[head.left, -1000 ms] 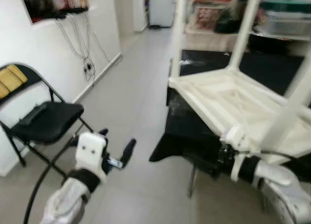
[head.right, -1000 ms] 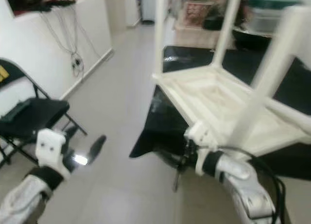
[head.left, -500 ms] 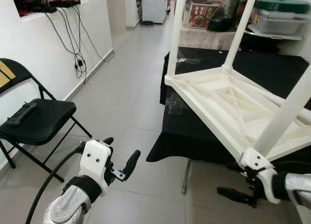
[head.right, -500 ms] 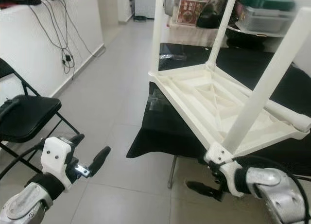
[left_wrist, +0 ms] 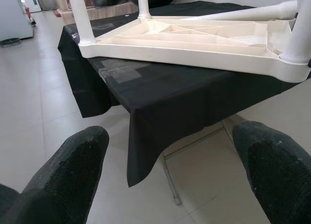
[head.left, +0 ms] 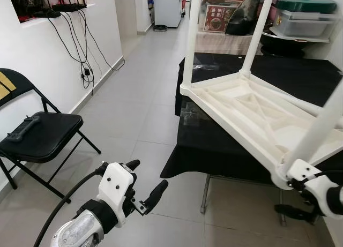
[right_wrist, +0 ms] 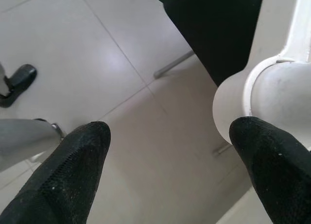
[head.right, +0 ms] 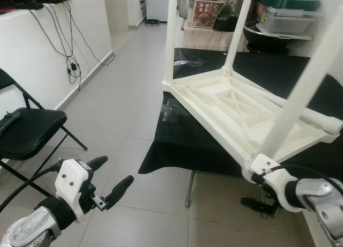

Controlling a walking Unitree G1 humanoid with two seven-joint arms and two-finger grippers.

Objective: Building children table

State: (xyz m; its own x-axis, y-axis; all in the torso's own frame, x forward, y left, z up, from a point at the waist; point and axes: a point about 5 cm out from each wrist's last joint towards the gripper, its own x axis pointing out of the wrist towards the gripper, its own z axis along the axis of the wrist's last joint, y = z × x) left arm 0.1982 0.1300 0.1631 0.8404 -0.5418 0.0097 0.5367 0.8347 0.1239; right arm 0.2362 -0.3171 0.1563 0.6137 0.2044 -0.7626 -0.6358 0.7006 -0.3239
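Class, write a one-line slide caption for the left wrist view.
Open left gripper faces an upturned white children's table lying on a black-draped table.

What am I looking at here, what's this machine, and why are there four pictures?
It is a walking humanoid robot with two silver arms, each ending in a gripper of two black fingers. The two wide pictures come from cameras on its head, looking forward and down. The other two come from cameras on its wrists, looking along the fingers. A white children's table lies upside down, legs up, on a bigger table with a black cloth. The left gripper is open over the floor, holding nothing. The right gripper is open just below the white table's near corner, one finger beside it, not gripping. A folding chair stands by the wall.
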